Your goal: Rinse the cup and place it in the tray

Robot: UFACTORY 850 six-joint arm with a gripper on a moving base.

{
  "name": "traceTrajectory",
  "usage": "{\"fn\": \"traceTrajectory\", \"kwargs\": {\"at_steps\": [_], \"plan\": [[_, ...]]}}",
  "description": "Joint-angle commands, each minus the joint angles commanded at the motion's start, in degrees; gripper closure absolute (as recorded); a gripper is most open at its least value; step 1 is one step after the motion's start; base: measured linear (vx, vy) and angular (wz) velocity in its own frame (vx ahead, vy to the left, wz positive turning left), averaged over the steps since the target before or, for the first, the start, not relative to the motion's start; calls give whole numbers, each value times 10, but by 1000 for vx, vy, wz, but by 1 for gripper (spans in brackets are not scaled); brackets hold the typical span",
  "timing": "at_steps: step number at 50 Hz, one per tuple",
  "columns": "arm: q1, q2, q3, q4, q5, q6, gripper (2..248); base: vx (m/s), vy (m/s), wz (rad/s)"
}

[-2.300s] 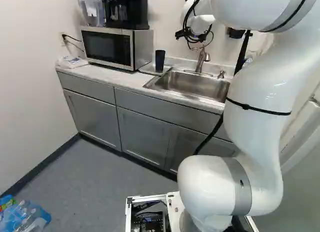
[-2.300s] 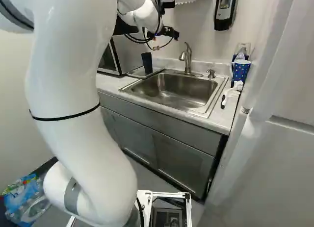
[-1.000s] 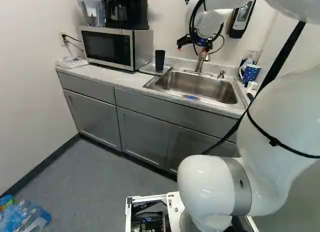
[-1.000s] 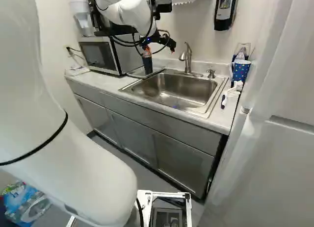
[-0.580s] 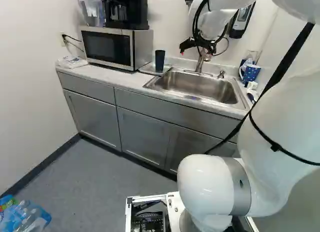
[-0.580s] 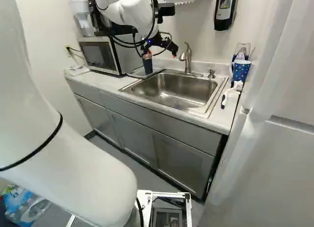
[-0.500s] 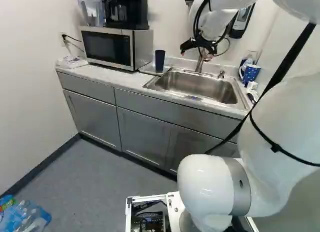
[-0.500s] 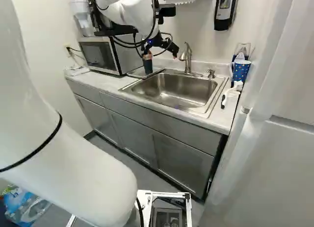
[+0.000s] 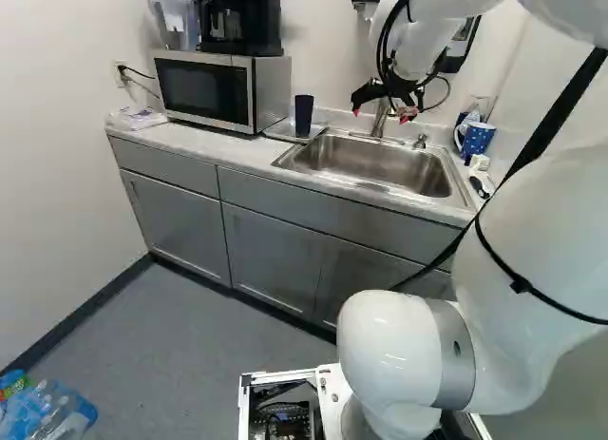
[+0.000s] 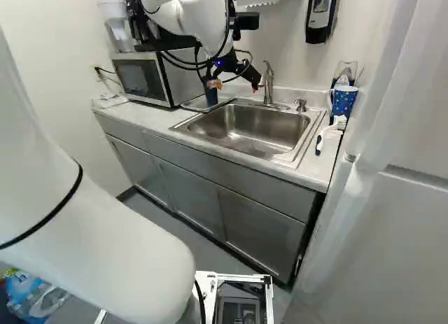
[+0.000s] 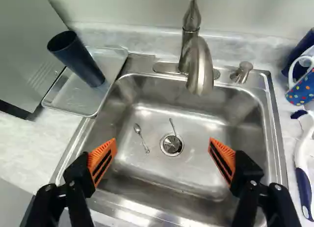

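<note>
From left and right behind the arm (image 9: 391, 350), base views look ahead; the wrist view looks down, closer; all share the sink (image 11: 167, 173).

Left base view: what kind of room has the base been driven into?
Probably a small kitchenette or break room: a sink with a faucet is set into the counter, and a microwave stands on that counter with a coffee maker apparently on top.

Navy cup (image 11: 81, 61), dotted blue mug (image 11: 301, 87)
</note>
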Motion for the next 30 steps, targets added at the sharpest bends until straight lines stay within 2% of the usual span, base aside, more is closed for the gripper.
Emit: {"fn": "traceTrajectory", "kwargs": {"at_steps": [13, 30], "plan": [[-14, -1, -1, 4, -30, 0, 3, 0, 0, 0], [-14, -1, -1, 5, -36, 0, 3, 0, 0, 0]]}}
